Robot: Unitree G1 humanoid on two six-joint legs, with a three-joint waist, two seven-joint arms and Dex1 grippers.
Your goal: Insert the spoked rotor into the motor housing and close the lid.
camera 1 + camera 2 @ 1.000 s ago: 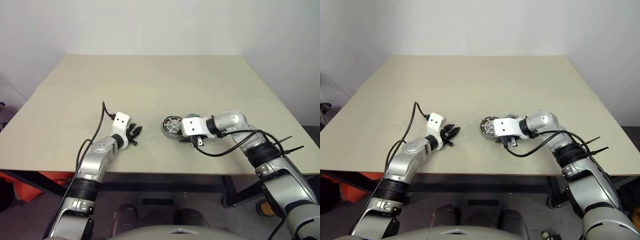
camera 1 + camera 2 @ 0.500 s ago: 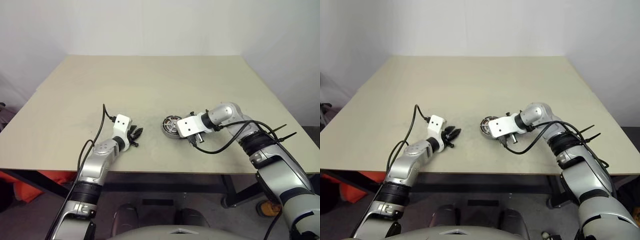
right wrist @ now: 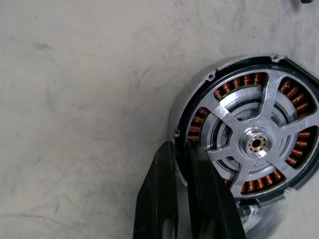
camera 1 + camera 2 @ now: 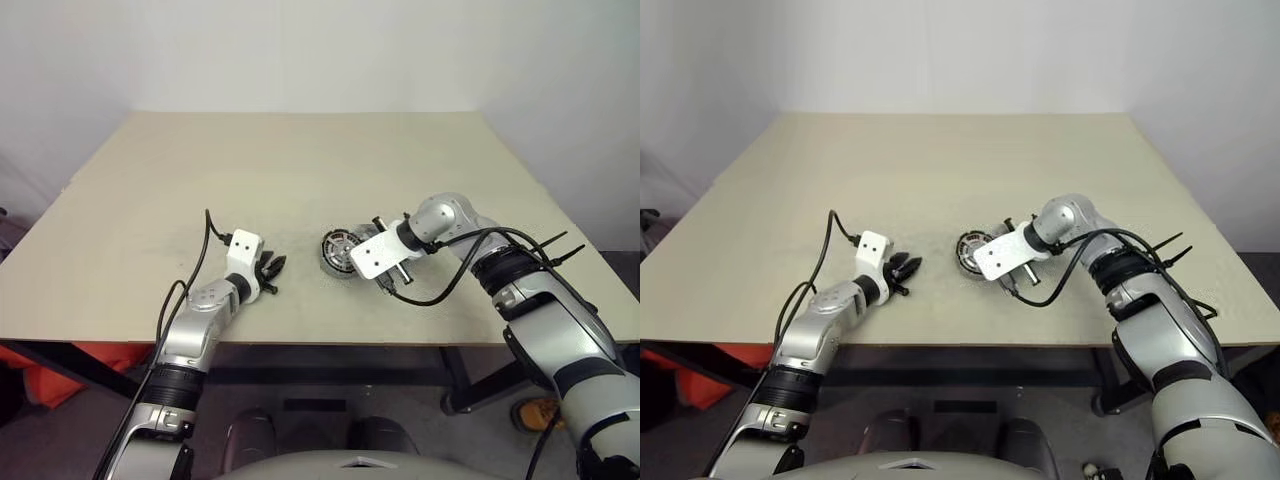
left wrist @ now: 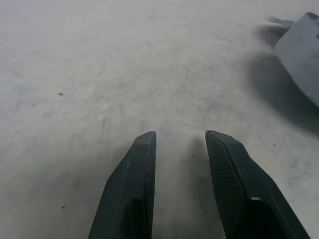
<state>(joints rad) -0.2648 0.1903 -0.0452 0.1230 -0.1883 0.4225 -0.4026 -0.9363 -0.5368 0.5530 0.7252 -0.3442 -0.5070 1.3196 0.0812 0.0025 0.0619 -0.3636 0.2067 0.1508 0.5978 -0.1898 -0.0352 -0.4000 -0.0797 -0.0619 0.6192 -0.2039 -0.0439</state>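
One squat silver-grey motor housing (image 3: pixel 246 134) ringed with copper windings is sitting centre-frame, six-spoked silver rotor (image 3: pixel 256 143) inside. Right gripper (image 3: pixel 180 149) is pinching the housing rim; left gripper (image 5: pixel 180 142) is hanging open over bare beige table (image 4: pixel 300 160).

Beige table against a pale wall, with bits of floor clutter below

The table (image 4: pixel 300 160) has a plain beige top, matte and faintly scuffed, with a few dark specks on its surface in the left wrist view; its front edge is thin and dark underneath. Behind it rises a bare off-white wall (image 4: pixel 320 50). Below the table's near left corner an orange-red object (image 4: pixel 50 370) sits on the floor, partly hidden by the tabletop. Under the right side a dark table leg (image 4: pixel 470 385) slants down, with a small orange thing (image 4: pixel 535 412) beside its foot; what that is cannot be told.
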